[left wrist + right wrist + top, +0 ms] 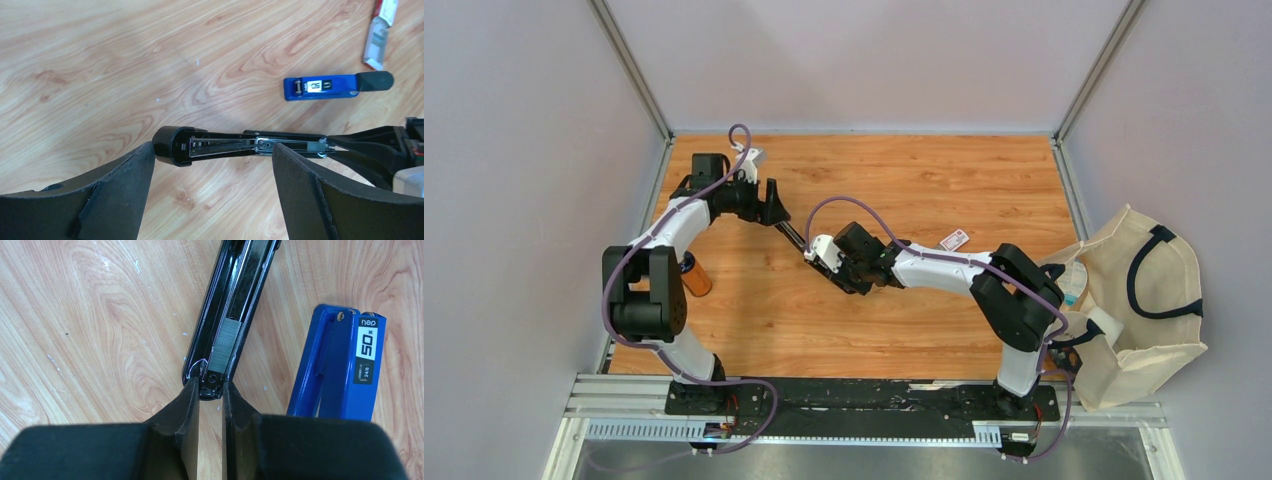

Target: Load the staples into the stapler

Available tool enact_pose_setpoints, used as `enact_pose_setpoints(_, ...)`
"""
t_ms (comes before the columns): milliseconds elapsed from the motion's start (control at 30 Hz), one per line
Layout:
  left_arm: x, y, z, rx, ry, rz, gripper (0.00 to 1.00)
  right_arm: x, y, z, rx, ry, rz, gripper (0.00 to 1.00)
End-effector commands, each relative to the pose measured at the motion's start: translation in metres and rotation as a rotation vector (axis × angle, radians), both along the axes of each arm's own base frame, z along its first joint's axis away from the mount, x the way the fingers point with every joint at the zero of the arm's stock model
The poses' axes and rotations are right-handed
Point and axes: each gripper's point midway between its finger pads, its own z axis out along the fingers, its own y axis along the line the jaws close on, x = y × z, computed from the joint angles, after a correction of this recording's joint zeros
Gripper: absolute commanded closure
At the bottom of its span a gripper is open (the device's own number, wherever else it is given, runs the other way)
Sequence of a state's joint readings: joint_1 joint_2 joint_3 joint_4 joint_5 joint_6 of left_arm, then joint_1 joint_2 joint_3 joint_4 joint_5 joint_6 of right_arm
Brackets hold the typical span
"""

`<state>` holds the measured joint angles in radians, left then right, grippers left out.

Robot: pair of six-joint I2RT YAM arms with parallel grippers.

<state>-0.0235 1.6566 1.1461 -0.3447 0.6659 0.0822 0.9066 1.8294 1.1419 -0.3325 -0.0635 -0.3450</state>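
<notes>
Grey staples (226, 342) sit in the stapler (245, 280), its length running toward one o'clock from the right gripper (210, 388) pinching its end; left gripper (212, 151) gapes wide.

We see a smooth wood-grain table (904, 180) with a faint sheen. The black stapler (172, 145) is glossy plastic around bright metal; the staples (225, 340) are dull grey metal. The blue stapler (335, 365) is glossy. The tote bag (1169, 350) at the right is matt cloth.

Staples (225, 342) lie in the stapler (207, 315), beside a second stapler (335, 370).
</notes>
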Motion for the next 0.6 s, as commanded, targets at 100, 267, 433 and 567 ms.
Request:
enact_pose_setpoints(100,-0.042,-0.055,0.036,-0.275,0.011,-0.222,0.07,-0.018,-0.013,-0.037,-0.108,0.064,0.054,0.97)
enact_pose_setpoints(267,-0.057,-0.073,0.048,-0.344,0.001,-0.325,0.07,-0.018,-0.012,-0.037,-0.110,0.062,0.056,0.97)
enact_pose_setpoints(433,-0.069,-0.087,0.054,-0.382,0.008,-0.393,0.07,-0.017,-0.013,-0.038,-0.112,0.059,0.054,0.97)
enact_pose_setpoints(567,-0.073,-0.089,0.056,-0.395,0.009,-0.410,0.07,-0.016,-0.013,-0.039,-0.114,0.057,0.054,0.97)
